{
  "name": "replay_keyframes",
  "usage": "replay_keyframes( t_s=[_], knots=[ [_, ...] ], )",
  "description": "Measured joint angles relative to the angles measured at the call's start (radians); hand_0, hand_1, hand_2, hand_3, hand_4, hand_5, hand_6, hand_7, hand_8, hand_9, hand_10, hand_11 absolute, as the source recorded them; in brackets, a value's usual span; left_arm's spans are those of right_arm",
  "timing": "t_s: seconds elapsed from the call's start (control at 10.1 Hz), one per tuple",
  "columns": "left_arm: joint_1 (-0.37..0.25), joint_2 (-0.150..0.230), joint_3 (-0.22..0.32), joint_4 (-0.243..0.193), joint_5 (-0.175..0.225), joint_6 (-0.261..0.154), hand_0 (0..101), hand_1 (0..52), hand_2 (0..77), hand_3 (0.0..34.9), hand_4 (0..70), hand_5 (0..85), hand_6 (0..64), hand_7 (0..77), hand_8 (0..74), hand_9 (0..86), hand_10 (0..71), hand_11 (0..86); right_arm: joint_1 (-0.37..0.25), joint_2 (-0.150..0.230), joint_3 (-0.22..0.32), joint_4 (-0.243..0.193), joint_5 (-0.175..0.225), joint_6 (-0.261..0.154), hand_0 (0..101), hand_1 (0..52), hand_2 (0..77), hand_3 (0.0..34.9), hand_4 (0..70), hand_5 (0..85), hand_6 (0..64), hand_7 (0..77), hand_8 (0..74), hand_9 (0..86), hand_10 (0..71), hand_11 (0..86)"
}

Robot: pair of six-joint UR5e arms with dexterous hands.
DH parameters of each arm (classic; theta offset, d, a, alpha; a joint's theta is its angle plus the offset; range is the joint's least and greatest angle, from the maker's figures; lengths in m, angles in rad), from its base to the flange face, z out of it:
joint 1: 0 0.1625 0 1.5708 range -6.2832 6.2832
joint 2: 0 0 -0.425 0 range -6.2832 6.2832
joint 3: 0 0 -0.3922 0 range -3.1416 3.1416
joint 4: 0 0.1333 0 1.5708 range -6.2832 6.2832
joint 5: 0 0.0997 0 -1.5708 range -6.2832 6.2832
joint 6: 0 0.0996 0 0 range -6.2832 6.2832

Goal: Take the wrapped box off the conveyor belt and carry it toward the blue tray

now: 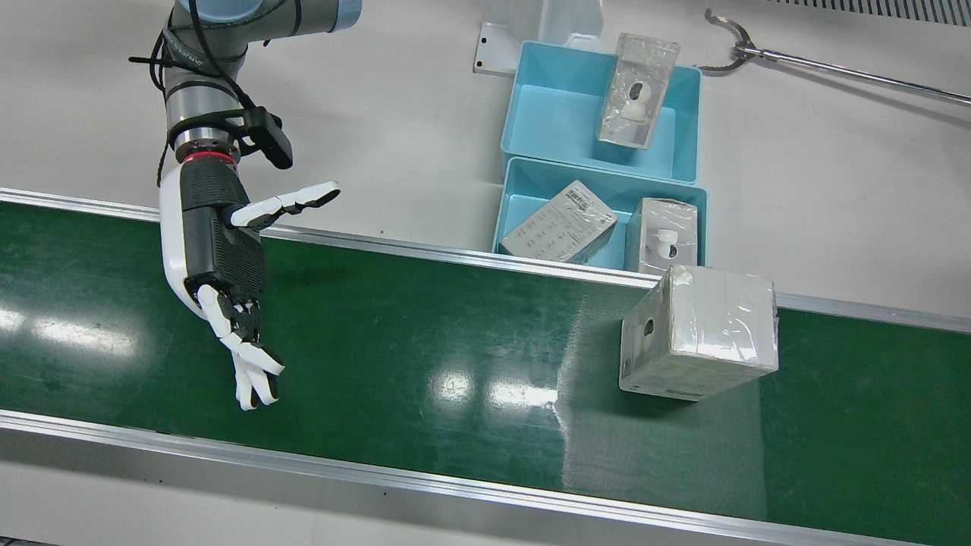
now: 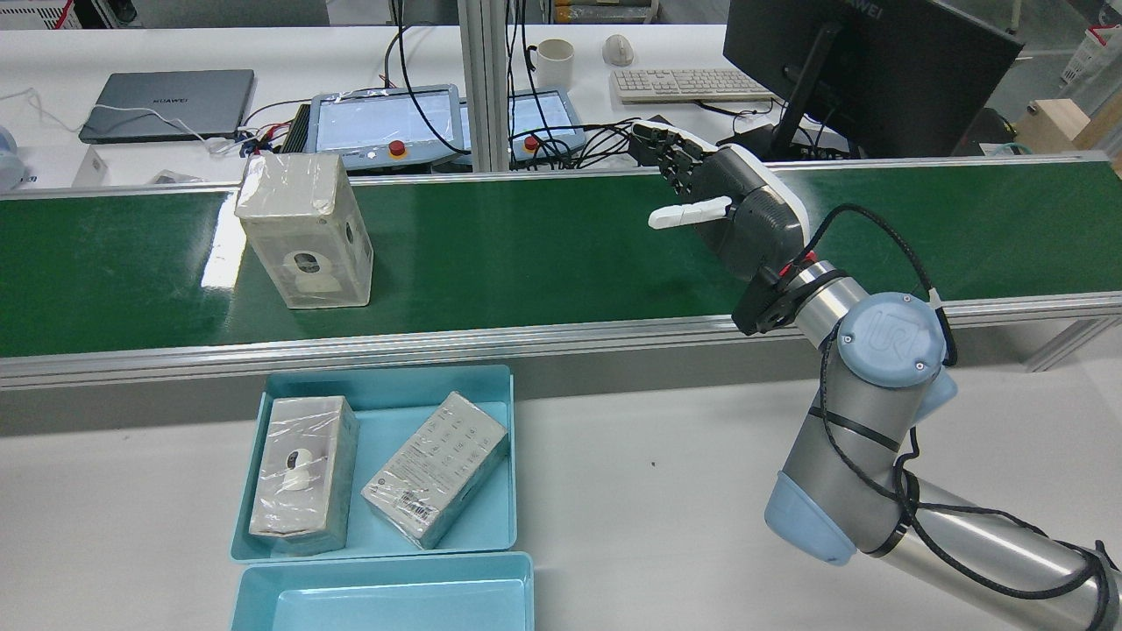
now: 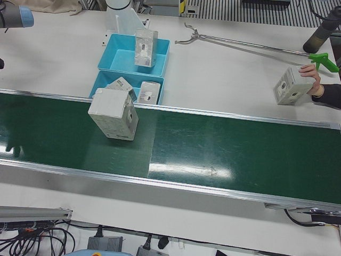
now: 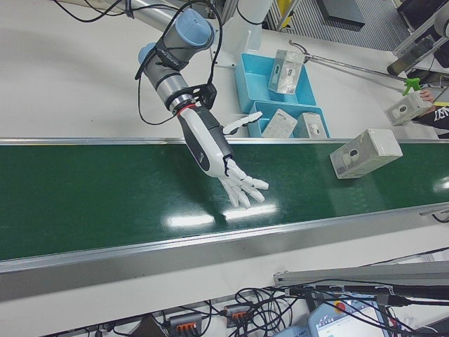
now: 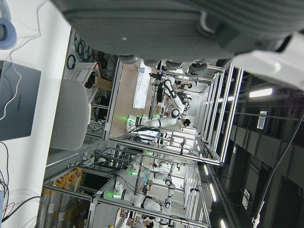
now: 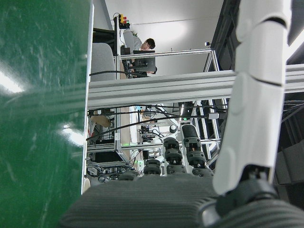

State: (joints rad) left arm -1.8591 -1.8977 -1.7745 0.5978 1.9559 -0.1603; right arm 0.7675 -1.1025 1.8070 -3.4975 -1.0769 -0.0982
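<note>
Front view: the right hand (image 1: 220, 258) hovers over the conveyor belt (image 1: 425, 356) with its fingers (image 1: 254, 375) spread apart, holding nothing. The wrapped box (image 1: 702, 334) stands on the belt well apart from it, near the far rail just beside the blue tray (image 1: 516, 205). That tray holds two wrapped boxes, one lying with its printed back up. A second tray (image 1: 546, 114) behind it holds one box leaning on its wall.

Rear view: same story, hand empty at the right, box upright on the belt at the left with its camera print facing us. The risk, as I read it: the film looks slick and the box stands tall, so a sideways nudge from those spread fingers could topple it or push it onto the rail instead of gripping it.

Left-front view: the box sits tilted to the belt's run, and a person's hand (image 3: 314, 80) at the far right holds another box over the bench.

Right-front view: palm sideways, fingers fanned, nothing in them.

Left hand view: the hand's dark palm, fingertips and part of the white thumb show; I cannot tell how its fingers stand.

Right hand view: green belt, one straight white finger.
</note>
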Motion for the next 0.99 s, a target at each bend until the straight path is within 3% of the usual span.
replay_keyframes(
  t_s=[0.6, 0.7, 0.79, 0.99],
  knots=[
    [0.000, 0.000, 0.000, 0.000, 0.000, 0.000, 0, 0.0, 1.1, 0.0, 0.0, 1.1, 0.5, 0.5, 0.5, 0.0, 0.0, 0.5, -0.002, 0.001, 0.000, 0.000, 0.000, 0.001, 47, 12.0, 6.0, 0.0, 10.9, 18.5, 3.3, 3.3, 2.2, 4.9, 0.0, 0.5],
    [0.000, 0.000, 0.000, 0.000, 0.000, 0.000, 0, 0.0, 1.1, 0.0, 0.0, 1.1, 0.5, 0.5, 0.5, 0.0, 0.5, 0.5, -0.003, 0.001, 0.000, 0.000, 0.000, 0.001, 47, 13.6, 11.4, 0.0, 10.9, 19.1, 3.3, 3.3, 1.6, 4.9, 0.0, 1.1],
    [0.000, 0.000, 0.000, 0.000, 0.000, 0.000, 0, 0.0, 0.5, 0.0, 0.0, 1.1, 0.5, 0.5, 0.5, 0.0, 0.5, 0.5, -0.006, 0.001, -0.003, 0.000, 0.000, -0.001, 47, 10.4, 7.6, 0.0, 10.9, 18.5, 3.3, 3.3, 2.2, 4.9, 0.0, 1.1],
    [0.000, 0.000, 0.000, 0.000, 0.000, 0.000, 0, 0.0, 1.1, 0.0, 0.0, 1.1, 0.5, 0.5, 0.5, 0.0, 0.5, 0.5, -0.020, 0.000, -0.009, 0.000, 0.000, -0.006, 47, 11.5, 6.5, 0.0, 10.9, 19.1, 3.3, 3.3, 2.2, 4.9, 0.0, 1.1]
  ],
)
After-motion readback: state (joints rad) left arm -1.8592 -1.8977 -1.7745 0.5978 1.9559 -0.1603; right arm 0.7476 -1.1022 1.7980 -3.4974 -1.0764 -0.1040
